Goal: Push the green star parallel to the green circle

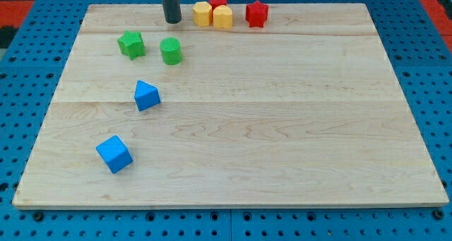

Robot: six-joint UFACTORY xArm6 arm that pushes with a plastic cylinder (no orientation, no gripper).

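Observation:
The green star (131, 44) lies at the board's upper left. The green circle (171, 50) stands just to its right, a small gap between them, nearly level with it. My tip (172, 20) rests on the board near the view's top, directly above the green circle and up and to the right of the green star, touching neither.
A yellow hexagon (203, 13), a yellow block (222, 17), a red block (217, 0) and a red star (256, 14) cluster at the top, right of my tip. A blue triangular block (147, 95) and a blue cube (114, 154) lie lower left on the wooden board (282, 128).

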